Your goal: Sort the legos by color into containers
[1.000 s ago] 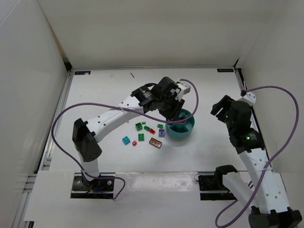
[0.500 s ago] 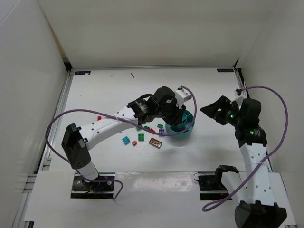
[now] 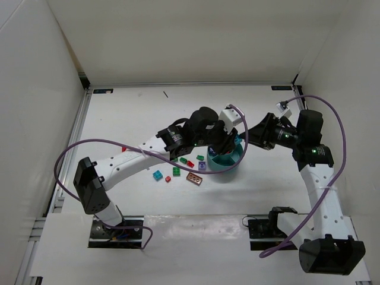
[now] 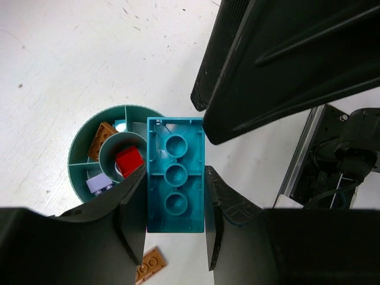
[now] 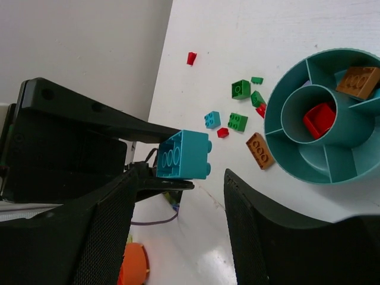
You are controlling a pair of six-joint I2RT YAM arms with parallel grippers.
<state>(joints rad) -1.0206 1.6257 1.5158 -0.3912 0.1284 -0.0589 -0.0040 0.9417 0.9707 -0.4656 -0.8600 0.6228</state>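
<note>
Two claws crowd the bowl (image 5: pixel 314 157). Left claw (image 4: pixel 176 202) is clamped on a teal brick (image 4: pixel 176 172) over the bowl's edge. Right claw (image 5: pixel 181 184) is open and empty, pointed at that brick. Risk: the claws bump and the brick drops into the centre cup (image 5: pixel 297 101) with the red brick (image 5: pixel 319 119).

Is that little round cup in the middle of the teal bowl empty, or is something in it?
Not empty: the centre cup holds a red brick, seen in both wrist views.
</note>
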